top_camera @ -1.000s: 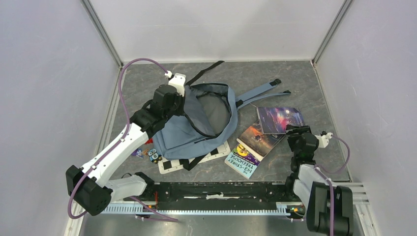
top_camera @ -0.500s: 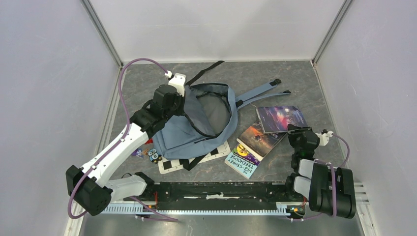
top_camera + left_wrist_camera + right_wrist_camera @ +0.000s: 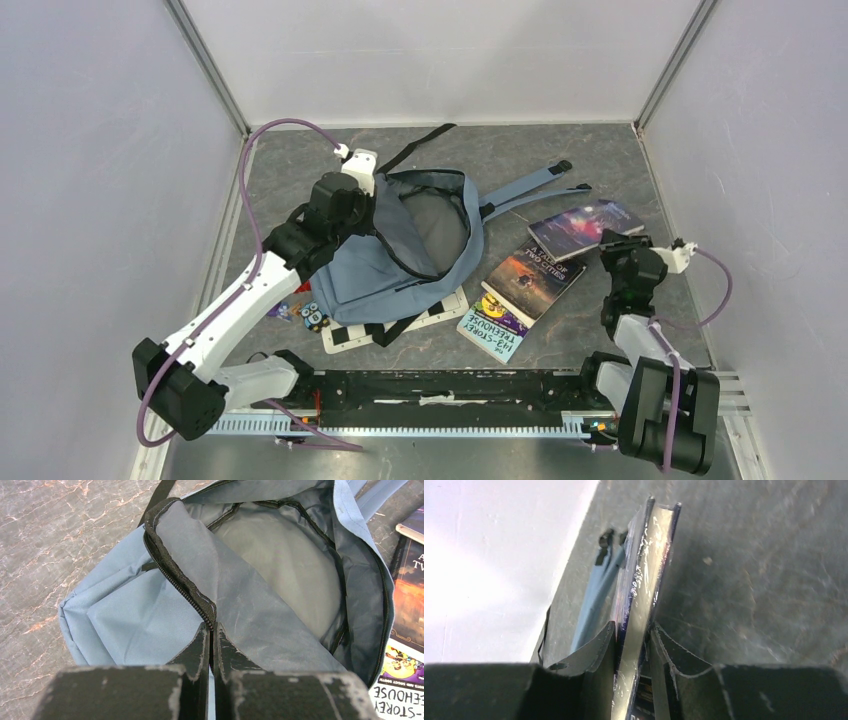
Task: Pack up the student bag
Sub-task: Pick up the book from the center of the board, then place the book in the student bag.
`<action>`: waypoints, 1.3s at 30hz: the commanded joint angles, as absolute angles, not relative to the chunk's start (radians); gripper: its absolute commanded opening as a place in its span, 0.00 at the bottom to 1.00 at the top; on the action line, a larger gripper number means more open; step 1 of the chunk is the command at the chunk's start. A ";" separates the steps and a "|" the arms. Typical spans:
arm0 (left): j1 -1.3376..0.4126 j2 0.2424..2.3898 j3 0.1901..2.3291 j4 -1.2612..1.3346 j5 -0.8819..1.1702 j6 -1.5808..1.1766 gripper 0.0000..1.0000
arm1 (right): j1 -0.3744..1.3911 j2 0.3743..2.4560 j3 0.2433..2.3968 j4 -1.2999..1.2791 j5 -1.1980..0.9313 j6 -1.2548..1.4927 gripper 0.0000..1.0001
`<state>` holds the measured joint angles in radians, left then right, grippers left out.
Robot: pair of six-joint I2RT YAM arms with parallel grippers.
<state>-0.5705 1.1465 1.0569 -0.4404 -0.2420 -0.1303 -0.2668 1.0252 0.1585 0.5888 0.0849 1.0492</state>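
Observation:
The student bag (image 3: 400, 255), grey-blue with a black zip, lies unzipped at the table's middle left, its grey lining (image 3: 285, 565) showing. My left gripper (image 3: 350, 200) is shut on the zip edge of the bag's opening (image 3: 210, 627), holding that flap up. On the right, my right gripper (image 3: 622, 248) is shut on the near edge of a dark purple book (image 3: 583, 226), which is tilted up off the table. In the right wrist view the book (image 3: 646, 555) stands edge-on between the fingers (image 3: 631, 630).
A dark orange-covered book (image 3: 535, 275) and a teal "Treehouse" book (image 3: 493, 325) lie overlapped right of the bag. A white board (image 3: 350, 335) pokes out under the bag's near edge, small colourful items (image 3: 305, 313) beside it. Blue shoulder straps (image 3: 530, 188) trail towards the back right. Walls surround the table.
My right gripper has closed on the purple book and risen, tilting the book up off the table. The left arm and the bag have not moved.

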 commanded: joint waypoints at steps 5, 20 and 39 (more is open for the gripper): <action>-0.564 1.047 1.039 -0.360 -0.221 -0.143 0.02 | -0.287 0.888 0.342 0.562 0.014 0.897 0.00; -0.564 1.004 1.026 -0.330 -0.162 -0.141 0.02 | -0.113 0.959 0.634 0.729 -0.311 0.884 0.00; -0.564 1.003 1.019 -0.315 -0.125 -0.147 0.02 | 0.397 1.322 0.854 0.777 -0.222 0.743 0.00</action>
